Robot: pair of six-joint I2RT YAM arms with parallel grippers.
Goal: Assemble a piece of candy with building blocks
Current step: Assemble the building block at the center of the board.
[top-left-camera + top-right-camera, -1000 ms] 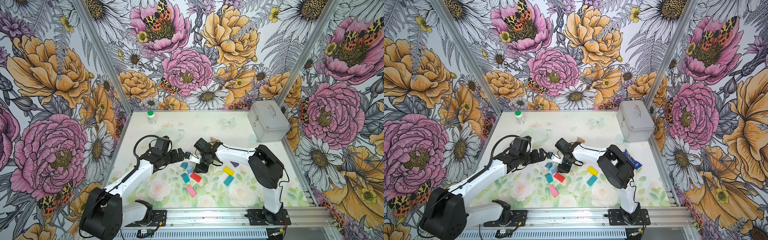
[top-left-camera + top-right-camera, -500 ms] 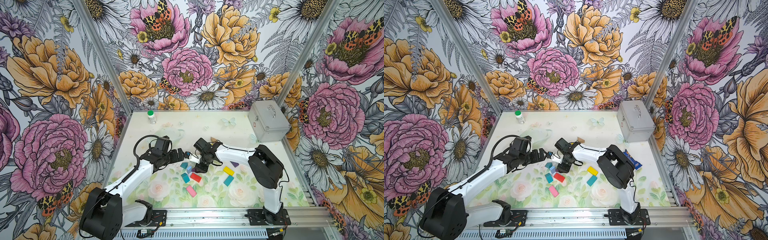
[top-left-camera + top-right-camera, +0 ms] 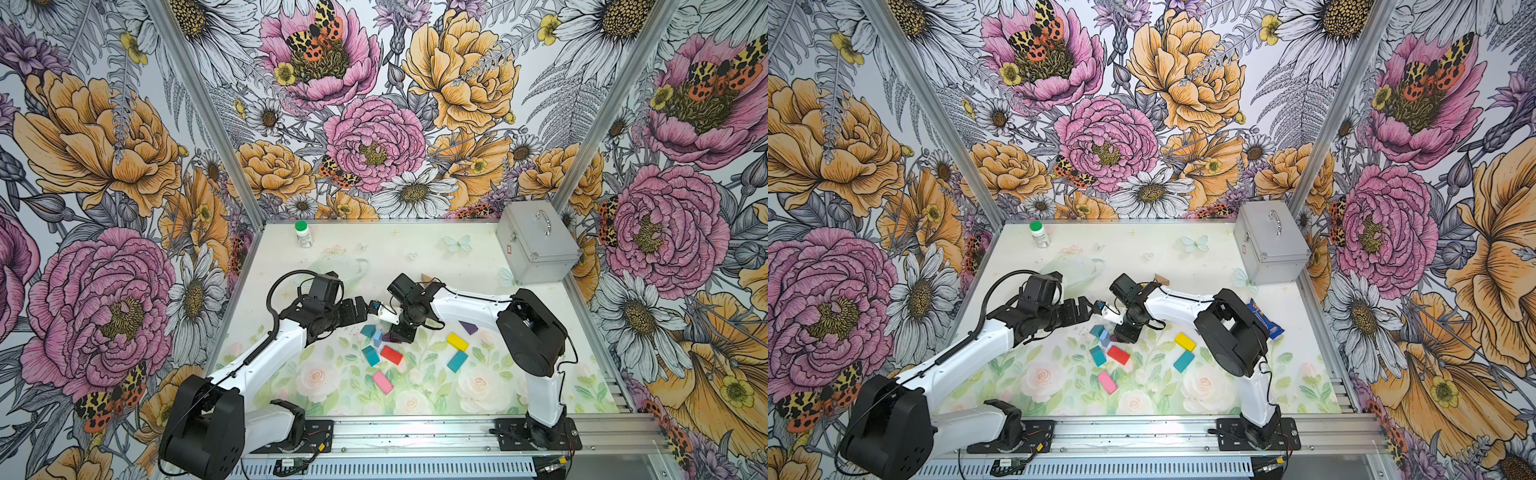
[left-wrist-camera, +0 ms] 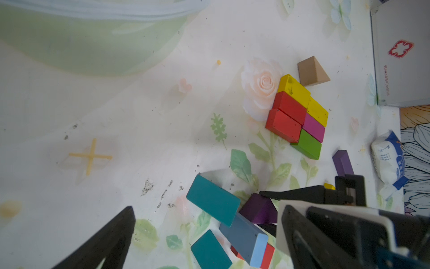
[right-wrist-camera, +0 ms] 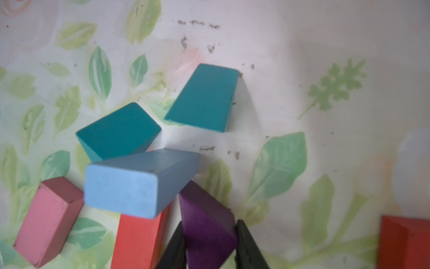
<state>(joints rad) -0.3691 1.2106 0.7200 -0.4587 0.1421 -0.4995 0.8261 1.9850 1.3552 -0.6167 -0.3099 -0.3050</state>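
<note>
**Operator:** Why does the right gripper (image 5: 209, 223) sit low among the loose blocks (image 5: 204, 97)?

**Technician:** Its jaws clamp the purple triangle (image 5: 200, 205), just beside the light blue brick (image 5: 130, 186), likely as the candy's second wrapper end. The left gripper (image 3: 360, 311) hovers nearby, jaws spread wide, empty.

**Operator:** Placed parts, counted?

**Technician:** Six touching bricks form the body (image 4: 297, 116): two yellow, two red, one magenta, one green. One tan triangle (image 4: 311, 72) sits just beside its yellow end.

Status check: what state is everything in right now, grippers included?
Left gripper, open, empty.
Right gripper, closed on the purple triangle.
Case, lid shut.
Bottle, upright, capped.
Light blue brick, standing on end, not lying flat.
Brick slab, six bricks packed flat together.
</note>
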